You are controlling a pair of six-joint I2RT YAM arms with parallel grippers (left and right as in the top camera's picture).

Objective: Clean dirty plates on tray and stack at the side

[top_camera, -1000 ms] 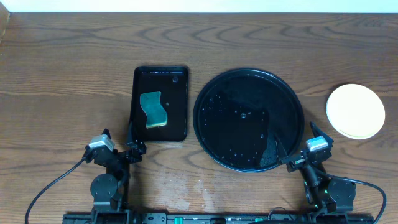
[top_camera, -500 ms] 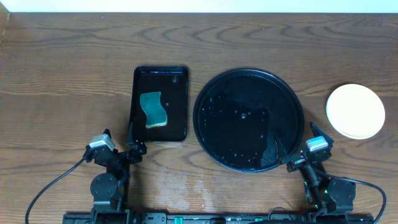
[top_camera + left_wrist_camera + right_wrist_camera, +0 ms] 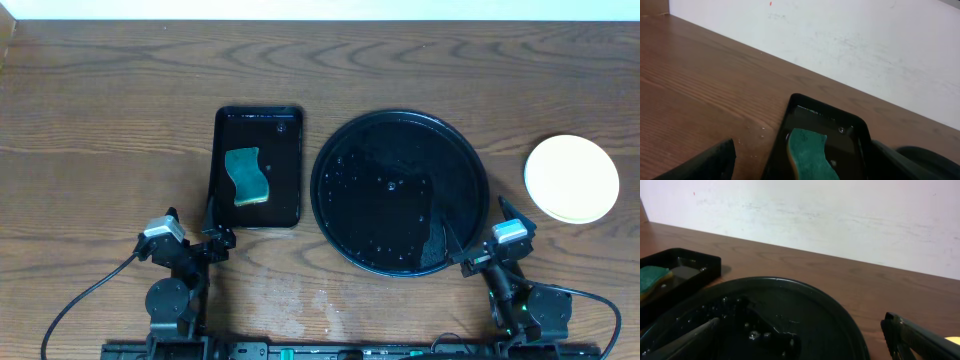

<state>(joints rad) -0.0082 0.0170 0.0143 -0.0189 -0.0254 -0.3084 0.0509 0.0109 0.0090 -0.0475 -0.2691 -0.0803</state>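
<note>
The large round black tray lies at the table's centre, wet with droplets and with no plate on it; it also fills the lower right wrist view. The plates sit as one stack on the table to the right of the tray, a pale yellow one on top; any plates under it are hidden. A yellow sliver of the stack shows in the right wrist view. My left gripper is open and empty near the front edge. My right gripper is open and empty at the tray's front right rim.
A smaller rectangular black tray with a green sponge lies left of the round tray, just ahead of my left gripper. A white wall runs along the table's far edge.
</note>
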